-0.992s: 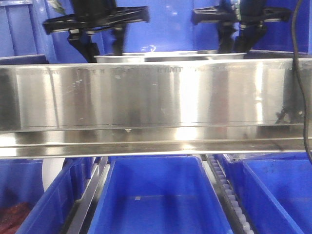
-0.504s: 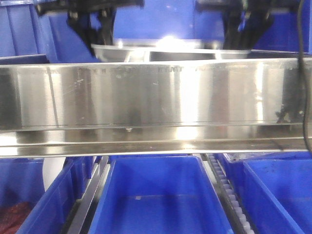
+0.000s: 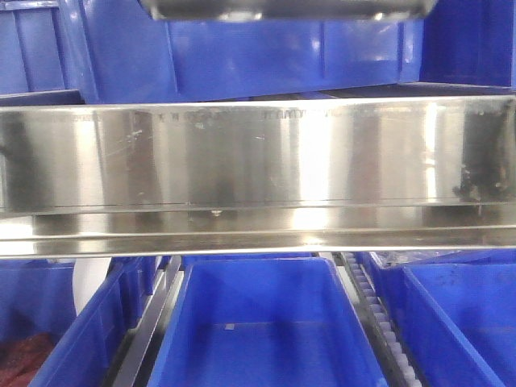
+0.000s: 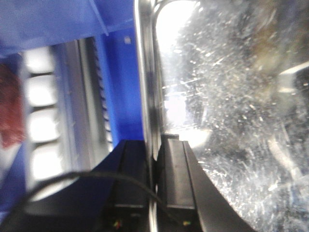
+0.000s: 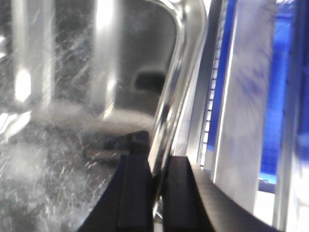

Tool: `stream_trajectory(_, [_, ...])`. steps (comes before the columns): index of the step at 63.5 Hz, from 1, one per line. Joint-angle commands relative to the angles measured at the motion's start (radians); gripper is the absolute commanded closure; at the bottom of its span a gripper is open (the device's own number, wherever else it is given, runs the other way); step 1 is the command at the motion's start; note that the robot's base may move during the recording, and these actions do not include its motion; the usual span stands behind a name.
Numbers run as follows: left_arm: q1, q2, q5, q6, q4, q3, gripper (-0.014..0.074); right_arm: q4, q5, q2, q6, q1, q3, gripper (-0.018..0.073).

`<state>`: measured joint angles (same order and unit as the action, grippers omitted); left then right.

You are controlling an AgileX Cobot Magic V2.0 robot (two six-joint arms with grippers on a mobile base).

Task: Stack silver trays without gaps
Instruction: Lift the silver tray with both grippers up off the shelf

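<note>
Aloft, scratched silver tray (image 3: 286, 10) (rounded corners)

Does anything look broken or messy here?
Nothing looks spilled or broken. The tray is covered in fine scratches inside, as both wrist views show. The rail has a dark smudge near its right end. The left gripper and right gripper each pinch the tray's rim.
</note>
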<state>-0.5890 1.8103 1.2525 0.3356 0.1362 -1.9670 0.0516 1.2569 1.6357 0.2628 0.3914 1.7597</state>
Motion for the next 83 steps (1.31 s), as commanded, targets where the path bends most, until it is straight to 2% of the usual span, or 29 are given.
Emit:
stream_trajectory(1, [-0.022, -0.077, 0.060, -0.034, 0.027, 0.010, 0.0637, 0.023, -0.057, -0.093, 0.019, 0.028, -0.009, 0.0503])
stream_trajectory(22, [-0.062, -0.127, 0.060, -0.027, 0.032, 0.141, 0.0637, 0.149, -0.125, -0.172, 0.248, 0.121, -0.210, 0.0503])
stream_trajectory(39, [-0.113, -0.159, 0.060, -0.019, 0.036, 0.141, 0.0637, 0.149, -0.134, -0.189, 0.275, 0.176, -0.213, 0.0503])
stream_trajectory(50, [-0.113, -0.223, 0.060, -0.019, 0.034, 0.162, 0.0637, 0.149, -0.134, -0.227, 0.277, 0.199, -0.211, 0.0503])
stream_trajectory(75, [-0.113, -0.354, 0.060, -0.019, 0.028, 0.316, 0.0637, 0.138, -0.151, -0.308, 0.281, 0.205, -0.211, 0.0503])
stream_trajectory(83, [-0.113, -0.342, 0.053, 0.015, 0.030, 0.317, 0.0637, 0.138, -0.152, -0.302, 0.281, 0.205, -0.211, 0.0503])
